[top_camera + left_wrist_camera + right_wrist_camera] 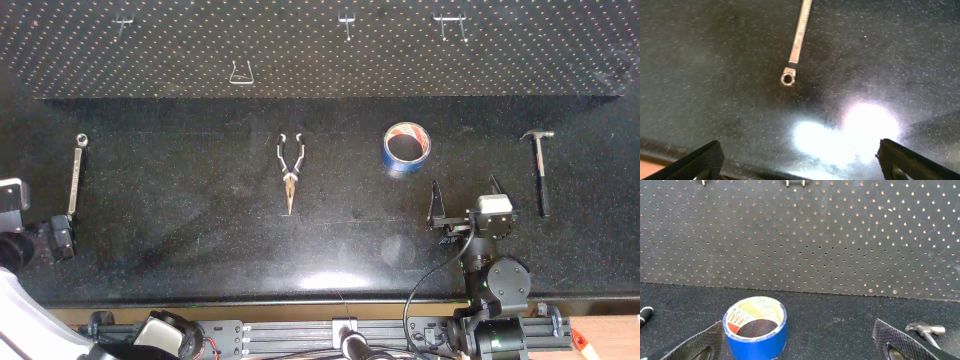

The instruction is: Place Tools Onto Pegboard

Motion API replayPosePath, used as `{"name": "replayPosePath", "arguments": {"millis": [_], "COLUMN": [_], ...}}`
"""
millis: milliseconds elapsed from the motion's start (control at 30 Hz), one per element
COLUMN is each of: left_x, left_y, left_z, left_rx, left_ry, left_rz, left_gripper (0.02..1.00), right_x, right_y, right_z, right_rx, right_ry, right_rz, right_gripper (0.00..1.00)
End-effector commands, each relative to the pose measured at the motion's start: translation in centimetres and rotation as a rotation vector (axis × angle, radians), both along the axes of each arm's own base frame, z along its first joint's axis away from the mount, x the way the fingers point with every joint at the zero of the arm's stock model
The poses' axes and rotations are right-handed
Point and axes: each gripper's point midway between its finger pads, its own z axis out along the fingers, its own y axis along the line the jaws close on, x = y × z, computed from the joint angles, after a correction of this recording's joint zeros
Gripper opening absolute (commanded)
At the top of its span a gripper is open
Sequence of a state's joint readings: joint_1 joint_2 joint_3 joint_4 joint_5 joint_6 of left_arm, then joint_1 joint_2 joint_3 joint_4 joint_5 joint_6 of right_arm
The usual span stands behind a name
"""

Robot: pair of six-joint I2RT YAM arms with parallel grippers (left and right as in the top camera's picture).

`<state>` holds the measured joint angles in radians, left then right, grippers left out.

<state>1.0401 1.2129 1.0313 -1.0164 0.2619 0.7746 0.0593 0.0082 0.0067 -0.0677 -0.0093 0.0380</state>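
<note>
- Pegboard point(320, 50): stands along the table's far edge. No tool hangs on it. The right wrist view faces it squarely.
- Table point(200, 220): dark. All four tools lie on it, well apart, in a row in the top view.
- Right gripper point(465, 195): fingers spread and empty, low over the table near the tape.
- Left gripper point(805, 165): fingers spread wide and empty, over the table near the wrench.
- Hammer point(540, 175): far right, head toward the pegboard. The right wrist view catches its head and the start of its shaft.
- Wrench point(76, 175): far left, lying lengthwise. The left wrist view shows a ring end, untouched.
- Pliers point(291, 170): centre, handles toward the pegboard.
- Tape point(407, 147): blue roll, right of centre. The right wrist view shows it flat, hole upward.
- Hooks point(241, 75): bare metal, on the pegboard.
</note>
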Motion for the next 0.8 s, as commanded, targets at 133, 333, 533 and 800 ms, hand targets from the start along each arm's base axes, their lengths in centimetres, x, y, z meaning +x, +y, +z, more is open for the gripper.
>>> {"name": "replayPosePath", "arguments": {"millis": [133, 333, 533, 800], "left_x": [3.4, 5.6, 9.0, 11.5], "left_y": [3.2, 5.4, 4.4, 2.9], "left_z": [-3.5, -7.3, -9.9, -13.3], "left_rx": [-0.024, -0.057, -0.124, -0.14], "left_ry": [-0.045, -0.067, -0.081, -0.027], "left_rz": [-0.12, -0.128, -0.119, -0.183], "left_gripper": [0.993, 0.996, 0.996, 0.996], "right_x": [0.0, 0.0, 0.0, 0.0], "right_y": [0.1, 0.1, 0.1, 0.1], "right_z": [-0.1, -0.1, -0.1, -0.1], "right_rx": [-0.017, -0.017, -0.017, -0.017], "right_ry": [0.001, 0.001, 0.001, 0.001], "right_rz": [0.008, 0.008, 0.008, 0.008], "right_gripper": [0.956, 0.956, 0.956, 0.956]}}
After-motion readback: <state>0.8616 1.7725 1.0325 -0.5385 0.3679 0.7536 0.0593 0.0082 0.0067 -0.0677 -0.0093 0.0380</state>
